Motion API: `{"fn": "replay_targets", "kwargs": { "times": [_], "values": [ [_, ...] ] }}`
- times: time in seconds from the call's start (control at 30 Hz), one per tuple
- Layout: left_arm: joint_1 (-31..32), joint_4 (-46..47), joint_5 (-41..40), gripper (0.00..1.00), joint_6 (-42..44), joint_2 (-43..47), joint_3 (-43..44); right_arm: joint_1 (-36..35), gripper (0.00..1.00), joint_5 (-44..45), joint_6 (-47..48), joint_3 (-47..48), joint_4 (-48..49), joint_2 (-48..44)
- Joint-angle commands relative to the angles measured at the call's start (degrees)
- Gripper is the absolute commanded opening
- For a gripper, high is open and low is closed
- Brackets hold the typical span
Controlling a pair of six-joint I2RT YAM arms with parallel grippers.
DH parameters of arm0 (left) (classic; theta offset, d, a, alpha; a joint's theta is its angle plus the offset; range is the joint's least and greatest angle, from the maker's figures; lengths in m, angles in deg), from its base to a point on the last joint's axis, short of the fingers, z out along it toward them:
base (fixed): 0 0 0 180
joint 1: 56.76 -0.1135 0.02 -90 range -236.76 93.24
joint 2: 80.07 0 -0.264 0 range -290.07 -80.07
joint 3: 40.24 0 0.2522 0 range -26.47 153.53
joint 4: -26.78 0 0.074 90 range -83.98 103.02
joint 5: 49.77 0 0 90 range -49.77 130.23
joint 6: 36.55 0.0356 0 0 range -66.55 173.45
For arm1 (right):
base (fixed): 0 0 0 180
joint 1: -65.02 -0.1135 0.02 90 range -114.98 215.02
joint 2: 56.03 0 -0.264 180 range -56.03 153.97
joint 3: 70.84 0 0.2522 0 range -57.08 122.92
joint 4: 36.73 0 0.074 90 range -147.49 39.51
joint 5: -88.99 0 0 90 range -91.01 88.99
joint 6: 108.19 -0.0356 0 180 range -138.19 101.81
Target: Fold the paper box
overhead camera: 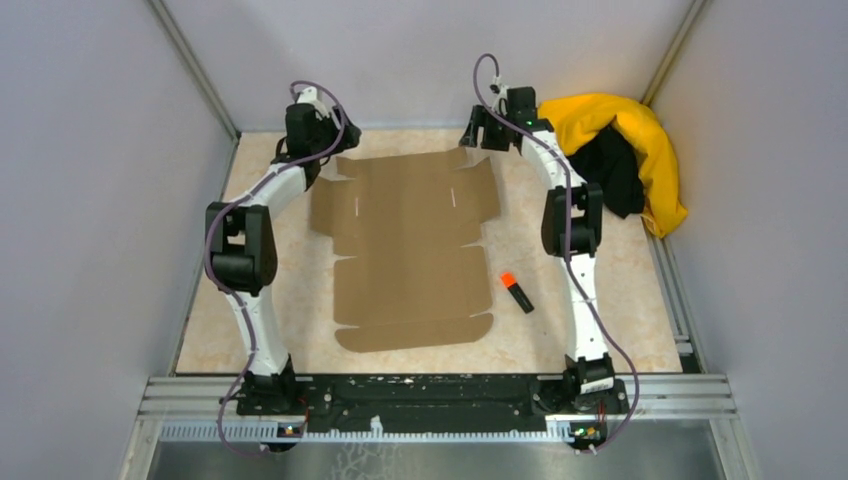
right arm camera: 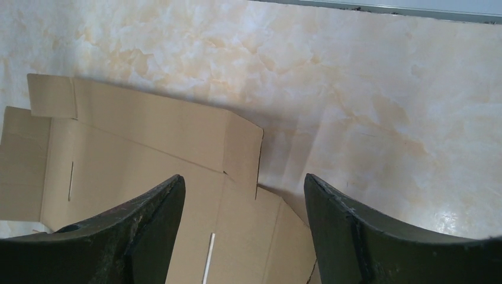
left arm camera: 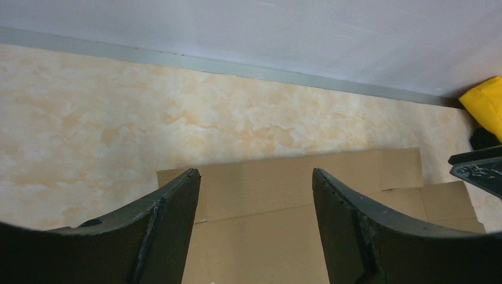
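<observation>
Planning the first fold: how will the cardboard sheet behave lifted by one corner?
The paper box looks thin and scored, so it likely hinges at a crease, not rising whole. Flat on the smooth table, it may slide.

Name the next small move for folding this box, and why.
Probably lower the left gripper and right gripper onto the far edge of the flat brown die-cut cardboard sheet: it lies unfolded, and both hover open above its far corners, holding nothing.

Marker [overhead camera: 516, 292] (orange-capped) and cloth heap [overhead camera: 640, 150] stand right of paper box [overhead camera: 410, 250].
</observation>
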Motion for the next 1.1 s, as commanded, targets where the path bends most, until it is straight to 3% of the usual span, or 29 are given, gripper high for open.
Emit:
{"fn": "replay_targets", "kwargs": {
  "times": [0.0, 0.27, 0.53, 0.77, 0.93, 1.07],
  "values": [
    [-0.86, 3.22, -0.95, 0.76, 2.32, -3.76, 0.08, -0.19, 0.73, -2.24, -0.97, 2.65, 5.85, 2.07],
    [-1.42, 4.77, 0.83, 0.76, 4.08, -9.33, 0.20, -0.43, 0.71, -6.52, -4.87, 7.67, 9.17, 8.67],
    [-1.42, 6.80, 0.85, 0.75, 3.38, -11.26, -2.07, -0.73, 0.68, -6.04, -4.33, 3.93, 10.10, 8.67],
    [-1.34, 10.12, 2.21, 0.71, 1.93, -8.36, -7.23, -1.84, 0.48, -7.13, -2.24, 0.08, 9.83, 6.27],
    [-1.25, 10.59, 5.05, 0.52, 0.96, -7.42, -9.02, -2.76, 0.35, -6.97, -1.32, -6.12, 10.95, 2.21],
    [-1.07, 10.50, 5.56, 0.49, 0.88, -6.07, -10.50, -3.38, 0.26, -6.62, -0.78, -12.96, 13.03, -2.17]
  ]
}}
